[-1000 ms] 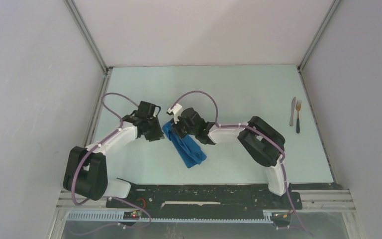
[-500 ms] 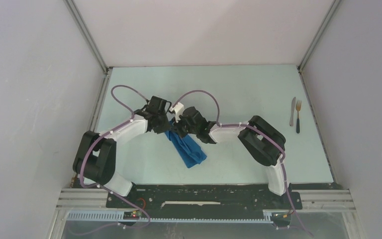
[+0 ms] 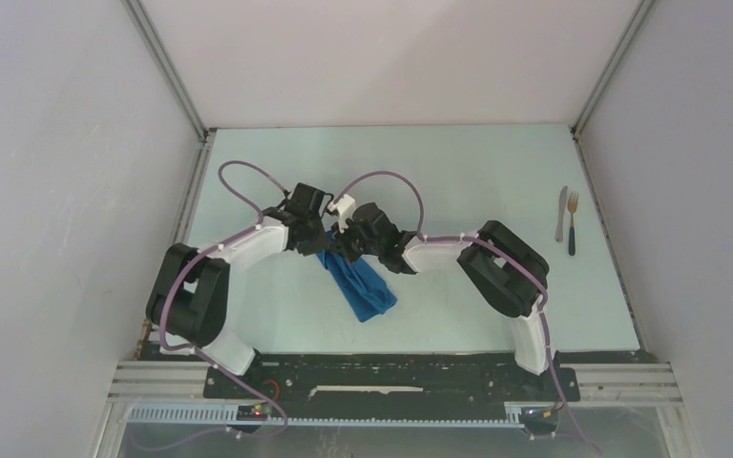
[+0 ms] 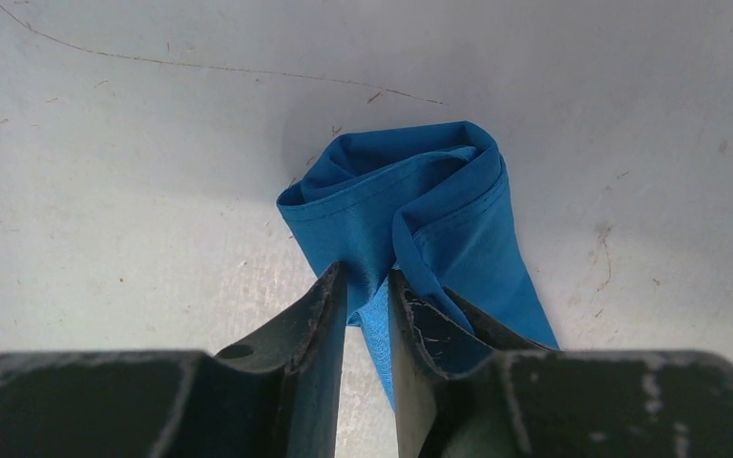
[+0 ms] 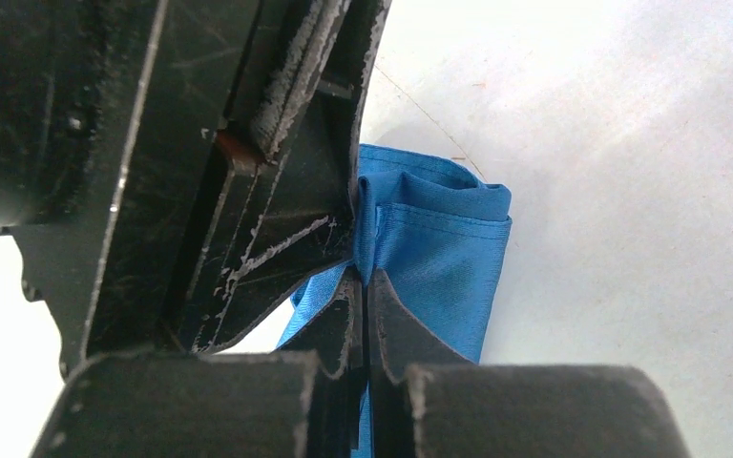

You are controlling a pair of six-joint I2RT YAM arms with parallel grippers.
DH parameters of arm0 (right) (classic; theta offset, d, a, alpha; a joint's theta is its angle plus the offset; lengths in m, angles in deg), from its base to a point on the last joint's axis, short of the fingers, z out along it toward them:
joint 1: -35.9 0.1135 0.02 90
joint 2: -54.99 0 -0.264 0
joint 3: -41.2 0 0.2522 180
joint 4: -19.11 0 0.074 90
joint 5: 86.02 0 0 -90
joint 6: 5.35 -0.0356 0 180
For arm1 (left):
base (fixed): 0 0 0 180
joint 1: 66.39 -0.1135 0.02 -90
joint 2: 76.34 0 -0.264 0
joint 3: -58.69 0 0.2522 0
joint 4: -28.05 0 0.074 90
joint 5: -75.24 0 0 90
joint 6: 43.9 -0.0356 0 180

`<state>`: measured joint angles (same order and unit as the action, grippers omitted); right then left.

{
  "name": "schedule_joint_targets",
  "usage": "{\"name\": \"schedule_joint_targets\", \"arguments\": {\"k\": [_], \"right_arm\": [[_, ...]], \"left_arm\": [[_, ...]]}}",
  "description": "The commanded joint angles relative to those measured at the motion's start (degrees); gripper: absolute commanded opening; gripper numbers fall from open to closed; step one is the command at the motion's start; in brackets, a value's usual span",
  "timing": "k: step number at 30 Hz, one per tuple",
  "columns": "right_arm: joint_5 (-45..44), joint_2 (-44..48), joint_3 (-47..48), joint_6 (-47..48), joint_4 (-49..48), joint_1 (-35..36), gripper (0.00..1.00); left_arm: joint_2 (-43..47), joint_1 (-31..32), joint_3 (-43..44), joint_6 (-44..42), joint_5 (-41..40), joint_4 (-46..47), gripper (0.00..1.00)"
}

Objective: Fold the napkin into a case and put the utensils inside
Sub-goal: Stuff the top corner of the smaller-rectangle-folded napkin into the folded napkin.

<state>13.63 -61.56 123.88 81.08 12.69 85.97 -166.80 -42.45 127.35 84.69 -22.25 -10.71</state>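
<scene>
- Blue cloth is the whole worry: the napkin point(image 3: 361, 284) lies as a narrow folded strip at the middle of the surface point(image 3: 458, 172), with its far end between your two hands.
- Your right hand point(image 5: 365, 279) is clamped tight on one edge of that end. Your left hand point(image 4: 367, 286) stands narrow with a layer of cloth in the gap, and I cannot tell whether it truly grips.
- If the left takes more than one layer, or the wrong one, you pinch the mouth closed rather than open it, and nothing can slide inside.
- If you pull the hands apart too hard, or upward, the soft folds may come undone or the whole strip may drag across the surface.
- Your hands sit almost against each other, so a small misjudged move could knock them together.
- The knife point(image 3: 561, 212) and fork point(image 3: 572, 224) lie side by side near the far right edge, well apart from the napkin. Letting go to fetch them may let the mouth collapse.
</scene>
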Motion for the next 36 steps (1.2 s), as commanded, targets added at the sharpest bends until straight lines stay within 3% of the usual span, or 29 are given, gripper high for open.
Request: {"name": "schedule_joint_targets", "arguments": {"k": [1,6,10,12,19,24,36], "right_arm": [[0.98,1.06,-0.19,-1.51,-1.79,-0.4,0.0],[1.28,1.14,-0.2,-1.55,-1.36,-0.36,0.0],[1.55,1.45,-0.15,-1.38,0.22,-0.23,0.0],[1.18,1.78,-0.19,-2.1,1.58,-0.13,0.0],[-1.3,2.0,-0.15,-7.24,5.72,1.27,0.0],[-7.64,1.5,0.39,-11.23,9.01,3.2,0.0],[-12.51,-0.84,3.57,-12.08,14.89,4.05,0.0]], "left_arm": [[-1.21,0.62,1.78,0.25,-1.57,-0.58,0.3],[-2.17,0.71,2.3,0.42,-2.36,-1.41,0.26],[-1.89,0.7,2.54,1.01,-3.1,-1.75,0.06],[-1.98,0.67,2.66,1.3,-2.86,-1.6,0.01],[-0.47,0.36,0.12,2.02,-0.48,2.59,0.0],[1.87,-0.25,-1.94,2.04,-0.01,4.8,0.0],[6.42,-1.17,-5.25,2.37,-0.51,7.12,0.0]]}}
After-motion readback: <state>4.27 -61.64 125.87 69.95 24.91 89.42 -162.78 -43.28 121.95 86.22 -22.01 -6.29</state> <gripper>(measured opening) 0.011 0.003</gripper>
